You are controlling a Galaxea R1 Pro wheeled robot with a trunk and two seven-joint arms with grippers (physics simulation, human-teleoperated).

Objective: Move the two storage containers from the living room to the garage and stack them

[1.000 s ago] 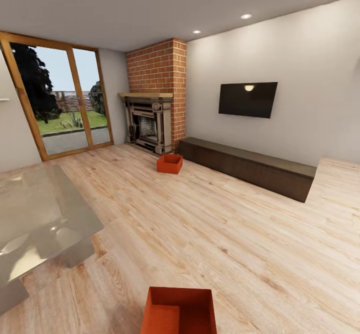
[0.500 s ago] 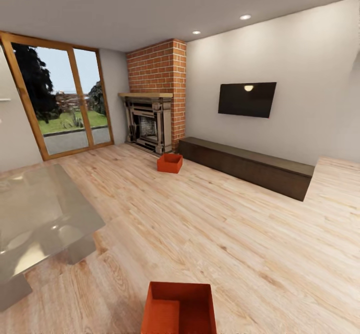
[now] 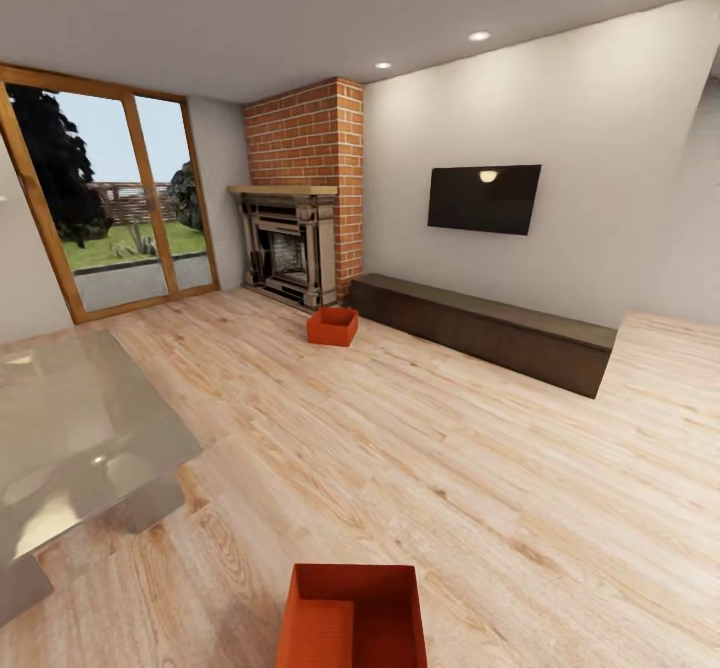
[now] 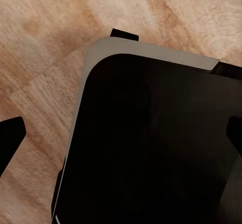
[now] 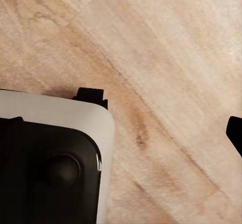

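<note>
Containers: near one [image 3: 352, 616] by us, far one [image 3: 333, 326] at fireplace [image 3: 288, 251].
Change: our view swung slightly; pickup pending.
Pincers: state unreadable.

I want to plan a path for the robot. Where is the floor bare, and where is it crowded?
The wood floor is bare between the near container and the far container, and along the front of the long dark bench. It is tighter at the left beside the glossy table, and by the fireplace, where the far container sits.

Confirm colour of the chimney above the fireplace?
Red brick chimney with pale mortar lines, clearest in the head view.
</note>
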